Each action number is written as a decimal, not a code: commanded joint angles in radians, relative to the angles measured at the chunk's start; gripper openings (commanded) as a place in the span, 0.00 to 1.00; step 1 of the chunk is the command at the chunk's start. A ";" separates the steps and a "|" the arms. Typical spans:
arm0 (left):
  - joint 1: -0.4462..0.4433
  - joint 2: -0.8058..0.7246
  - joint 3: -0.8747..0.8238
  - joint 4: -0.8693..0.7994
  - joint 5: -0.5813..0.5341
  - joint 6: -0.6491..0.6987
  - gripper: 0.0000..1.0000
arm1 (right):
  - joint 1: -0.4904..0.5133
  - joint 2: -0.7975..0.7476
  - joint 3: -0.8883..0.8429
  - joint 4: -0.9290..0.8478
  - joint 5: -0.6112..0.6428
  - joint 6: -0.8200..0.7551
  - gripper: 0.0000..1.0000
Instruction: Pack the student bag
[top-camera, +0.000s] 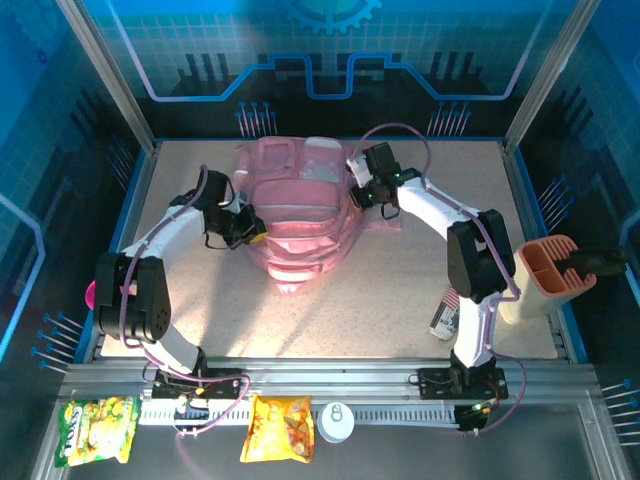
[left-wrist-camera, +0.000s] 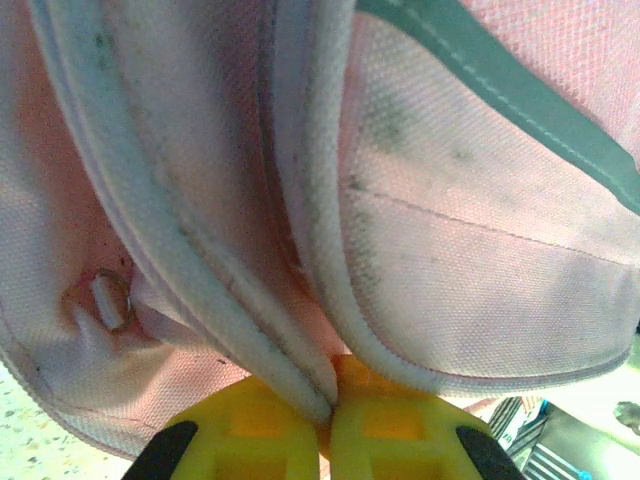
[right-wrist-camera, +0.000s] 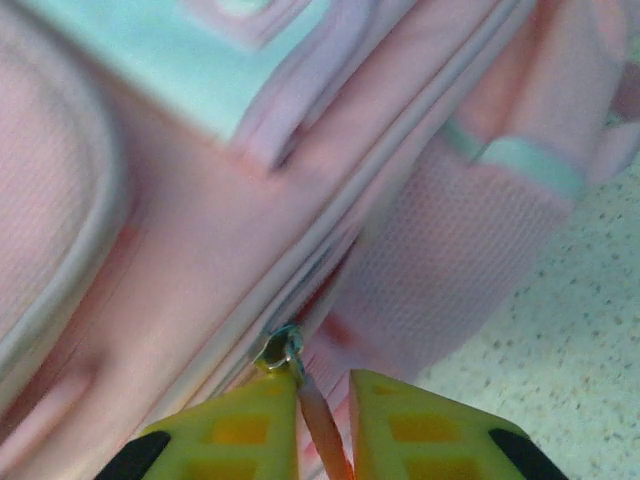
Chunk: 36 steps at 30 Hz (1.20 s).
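The left gripper (left-wrist-camera: 325, 428) pinches the large soft pink fabric backpack (top-camera: 300, 215) at its rim, and the slightly spread right gripper (right-wrist-camera: 325, 402) is opening to let go of the pink zip tab (right-wrist-camera: 322, 428).

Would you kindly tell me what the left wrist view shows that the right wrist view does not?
Left wrist: the left pincer shut on a piped edge of the student bag, with a small metal ring nearby. Right wrist: the right pincer slightly parted around a zip pull, beside a mesh pocket. Both: pink bag fabric and speckled table.
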 joint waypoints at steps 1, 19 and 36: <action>0.004 0.010 0.018 -0.142 0.050 0.125 0.00 | -0.040 0.058 0.110 -0.013 0.032 0.080 0.20; 0.003 -0.008 0.017 -0.053 0.057 0.042 0.02 | 0.027 -0.191 -0.165 0.123 -0.256 0.317 0.71; 0.004 -0.005 0.021 -0.019 0.044 0.003 0.03 | 0.068 0.025 -0.047 0.146 -0.465 0.335 0.79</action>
